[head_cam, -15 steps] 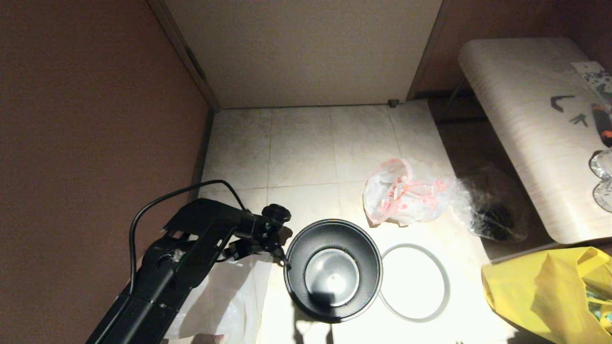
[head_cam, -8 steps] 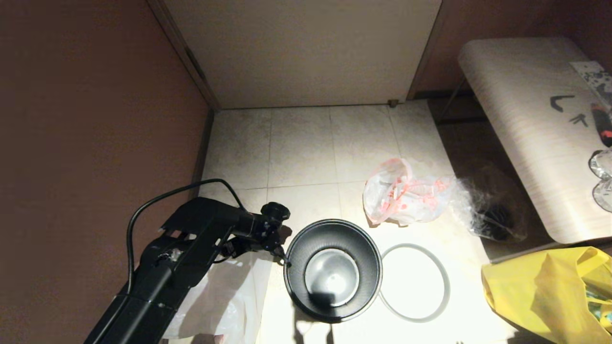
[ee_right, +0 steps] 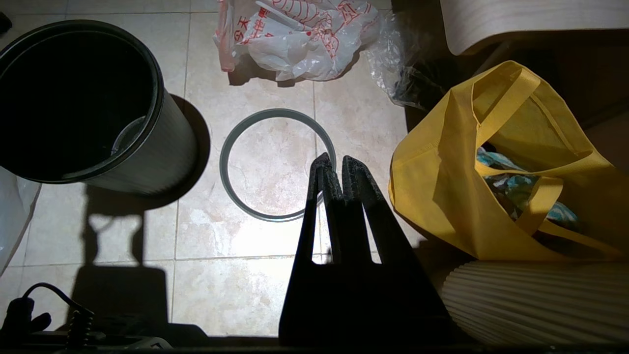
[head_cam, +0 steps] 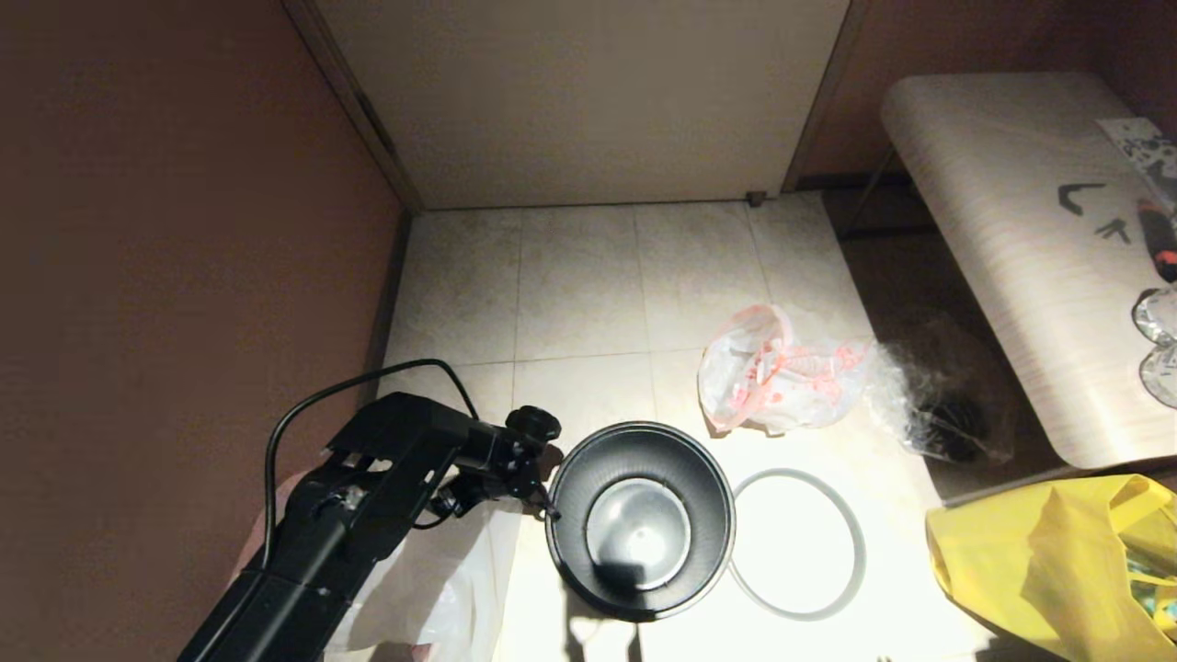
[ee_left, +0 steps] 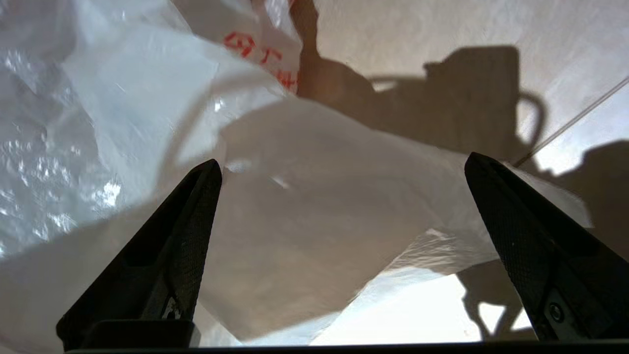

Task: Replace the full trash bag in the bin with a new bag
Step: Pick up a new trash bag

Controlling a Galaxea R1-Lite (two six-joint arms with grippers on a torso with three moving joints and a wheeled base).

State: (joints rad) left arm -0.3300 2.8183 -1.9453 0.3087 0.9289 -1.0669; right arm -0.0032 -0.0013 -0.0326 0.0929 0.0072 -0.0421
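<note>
Left claw (ee_left: 344,167) hangs spread wide over the smooth translucent white new bag (ee_left: 314,231), at nine o'clock of the round black bin (head_cam: 641,519). Lumpy red-printed full bag (head_cam: 777,372) at one o'clock. Right claw (ee_right: 336,164) pinched together, parked.

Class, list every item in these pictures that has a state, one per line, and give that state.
bin: upright, unlined, hoop off
grey hoop: flat on floor beside bin
full trash bag: out of bin, lying on floor
new bag: spread on floor, not gripped
left gripper: open above new bag
right gripper: shut, holding nothing
yellow bag: open
</note>
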